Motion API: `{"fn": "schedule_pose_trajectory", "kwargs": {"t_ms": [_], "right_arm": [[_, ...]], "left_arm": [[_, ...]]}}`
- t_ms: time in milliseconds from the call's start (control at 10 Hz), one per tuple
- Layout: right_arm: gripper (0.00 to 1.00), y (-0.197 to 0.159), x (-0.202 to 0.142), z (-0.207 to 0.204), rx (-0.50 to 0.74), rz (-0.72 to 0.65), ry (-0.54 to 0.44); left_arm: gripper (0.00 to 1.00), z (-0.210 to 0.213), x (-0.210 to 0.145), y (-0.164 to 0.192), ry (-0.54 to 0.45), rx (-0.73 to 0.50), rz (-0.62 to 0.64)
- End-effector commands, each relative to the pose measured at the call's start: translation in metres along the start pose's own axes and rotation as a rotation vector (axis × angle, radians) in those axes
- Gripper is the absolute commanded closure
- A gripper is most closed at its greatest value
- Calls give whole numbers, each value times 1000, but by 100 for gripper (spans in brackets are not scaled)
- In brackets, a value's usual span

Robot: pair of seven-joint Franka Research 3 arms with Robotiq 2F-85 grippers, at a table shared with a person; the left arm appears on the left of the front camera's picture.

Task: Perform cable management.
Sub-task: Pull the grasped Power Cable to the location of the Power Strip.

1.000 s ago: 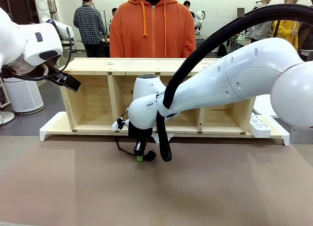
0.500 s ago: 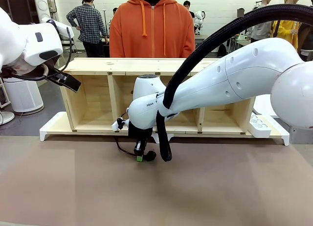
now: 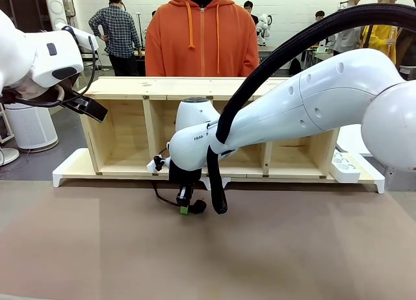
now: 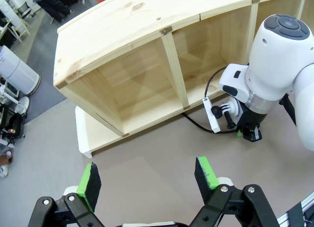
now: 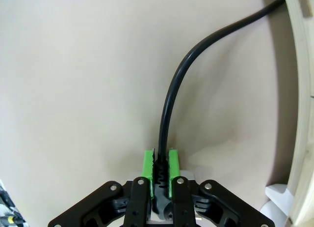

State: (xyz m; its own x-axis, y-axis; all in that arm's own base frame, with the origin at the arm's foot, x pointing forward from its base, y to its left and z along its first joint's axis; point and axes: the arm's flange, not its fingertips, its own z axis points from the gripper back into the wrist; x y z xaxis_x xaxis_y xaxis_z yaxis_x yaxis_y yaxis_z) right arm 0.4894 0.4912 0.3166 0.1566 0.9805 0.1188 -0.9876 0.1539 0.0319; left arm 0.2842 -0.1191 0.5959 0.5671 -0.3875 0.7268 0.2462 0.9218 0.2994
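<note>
The cable (image 5: 169,97) is a thin black cord that runs from the shelf's foot across the brown table. My right gripper (image 5: 160,160) is shut on its ribbed plug end, green pads on both sides. In the front view this gripper (image 3: 184,206) points down just above the table in front of the shelf's middle, and the cable (image 3: 162,197) loops off to its left. My left gripper (image 4: 147,178) stands open with nothing between its pads, held high over the table's left side (image 3: 97,112). From there I see the cable (image 4: 196,125) beside the right gripper (image 4: 250,134).
A long wooden shelf (image 3: 162,87) with open compartments lies across the far side of the table, on a white base (image 3: 65,173). A white power strip (image 3: 344,167) sits at its right end. A person in an orange hoodie (image 3: 201,40) stands behind the shelf.
My right arm has shifted very slightly to the left, its gripper still shut on the cable's plug end. The left arm has stayed put.
</note>
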Motion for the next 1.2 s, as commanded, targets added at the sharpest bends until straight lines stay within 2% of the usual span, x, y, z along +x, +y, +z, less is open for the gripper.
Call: {"fn": "schedule_pose_trajectory", "kwargs": {"t_ms": [0, 500, 1100], "right_arm": [[85, 26, -13, 20, -27, -34, 31], [85, 69, -50, 57, -107, -187, 85], [85, 141, -113, 100, -225, -350, 0]], "left_arm": [[0, -2, 1, 0, -12, 2, -2], [0, -2, 1, 0, -12, 2, -2], [0, -2, 1, 0, -12, 2, -2]]}}
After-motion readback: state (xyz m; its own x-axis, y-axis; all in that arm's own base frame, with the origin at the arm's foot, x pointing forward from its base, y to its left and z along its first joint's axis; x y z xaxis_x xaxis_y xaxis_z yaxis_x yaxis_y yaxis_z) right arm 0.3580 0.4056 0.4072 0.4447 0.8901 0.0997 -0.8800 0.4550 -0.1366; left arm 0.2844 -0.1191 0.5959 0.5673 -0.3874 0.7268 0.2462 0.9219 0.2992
